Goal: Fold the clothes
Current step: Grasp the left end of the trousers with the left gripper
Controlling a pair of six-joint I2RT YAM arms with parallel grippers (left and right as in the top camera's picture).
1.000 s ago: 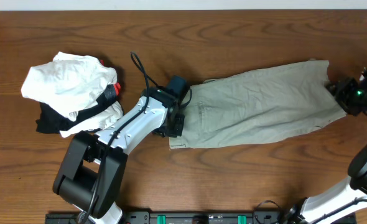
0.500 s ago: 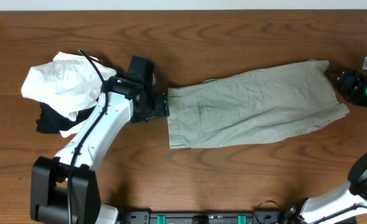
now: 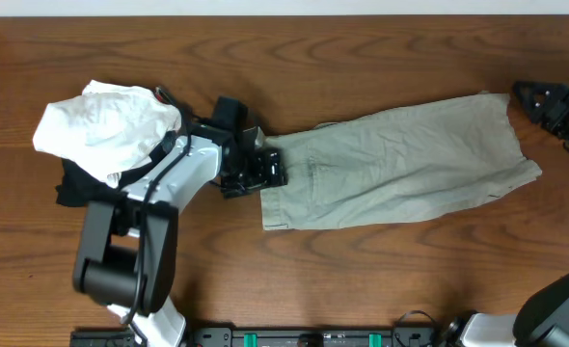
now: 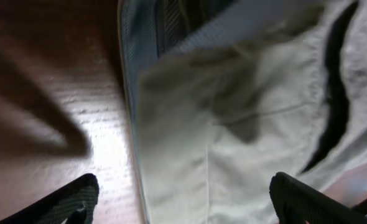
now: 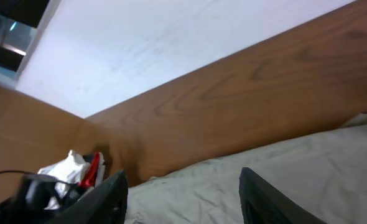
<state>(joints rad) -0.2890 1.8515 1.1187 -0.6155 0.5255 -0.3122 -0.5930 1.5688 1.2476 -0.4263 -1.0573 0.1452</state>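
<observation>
The khaki clothes (image 3: 400, 159) lie flat across the table as one long strip, waistband to the left and leg hems to the right. My left gripper (image 3: 270, 170) hovers at the waistband end. In the left wrist view this gripper (image 4: 186, 202) is open, with the pale blue waistband edge and khaki cloth (image 4: 233, 124) lying loose between the fingers. My right gripper (image 3: 528, 94) sits just off the upper right hem corner. In the right wrist view it (image 5: 183, 199) is open and empty above the cloth (image 5: 283, 180).
A pile of white and black garments with a red bit (image 3: 111, 135) sits at the left, close behind my left arm, and shows in the right wrist view (image 5: 78, 171). The bare brown table (image 3: 381, 280) runs in front of the shorts. A white wall (image 5: 171, 43) borders the far edge.
My left gripper has opened and let go of the waistband, swinging left and then back to it. My right gripper has moved up and away from the hem.
</observation>
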